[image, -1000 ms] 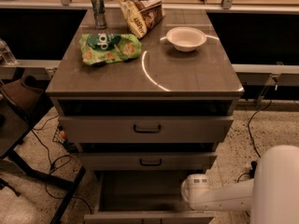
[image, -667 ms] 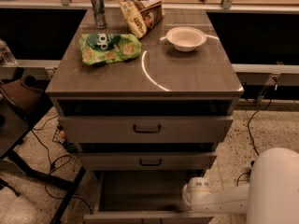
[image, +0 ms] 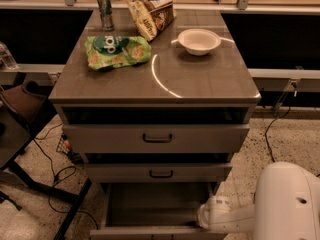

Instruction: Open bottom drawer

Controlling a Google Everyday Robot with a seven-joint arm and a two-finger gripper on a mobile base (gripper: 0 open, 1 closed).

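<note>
The bottom drawer (image: 155, 204) of the grey cabinet stands pulled out, and its plain flat inside shows. Its front panel (image: 150, 233) lies at the lower edge of the view, with the handle out of sight. My gripper (image: 210, 216), on the end of the white arm (image: 285, 204), sits at the right front corner of the open drawer, by its side wall. The mid-sized drawer front (image: 157, 172) and the tallest drawer front (image: 156, 138) above it each stand slightly out.
On the cabinet top (image: 200, 79) lie a green snack bag (image: 117, 51), a can (image: 105, 10), a brown snack bag (image: 150, 14) and a white bowl (image: 199, 40). A dark chair (image: 20, 129) and cables (image: 55, 174) are on the left floor. A counter runs behind.
My gripper and arm have shifted slightly down and toward the camera along the drawer's right side. The drawer has stayed open.
</note>
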